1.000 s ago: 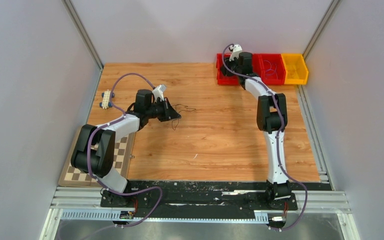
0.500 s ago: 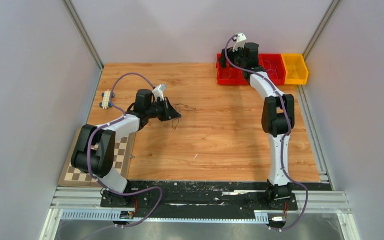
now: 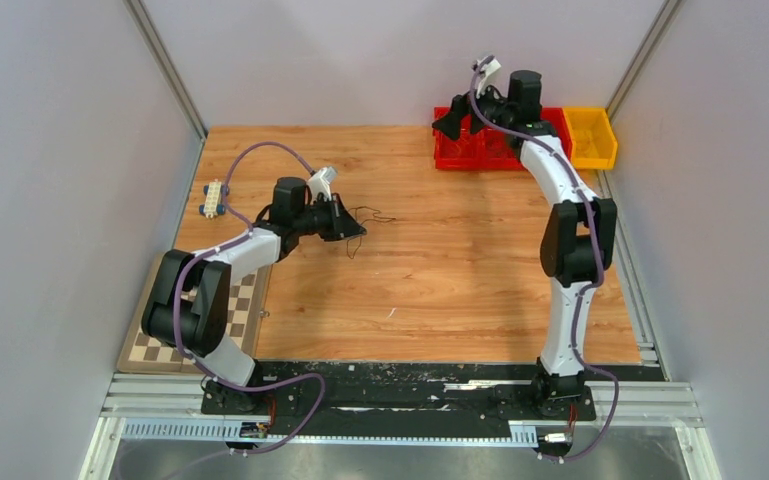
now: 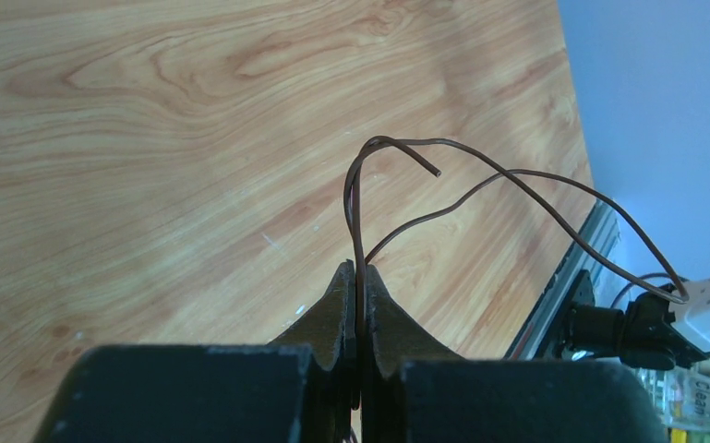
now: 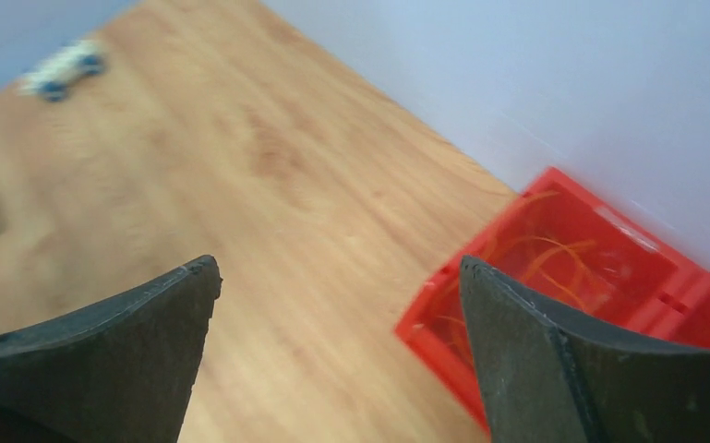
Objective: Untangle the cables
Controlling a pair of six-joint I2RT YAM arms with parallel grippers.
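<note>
We start with the wooden bench and the row of red bins at its 1 o'clock corner, where thin orange wires lie curled in one compartment. Our right pincer hangs over the row's 9 o'clock end, fingers spread wide with nothing between them. Our left pincer sits low at about 10 o'clock from the bench centre, pressed together on a dark brown cable, which arches up out of the pinch and trails toward 3 o'clock. We judge the work well under way. Orange strands appear sorted into the bin and the brown strand looks free in our grip, so what remains is to carry it off and release it. We cannot tell whether other strands cling to it below the fingers.
</note>
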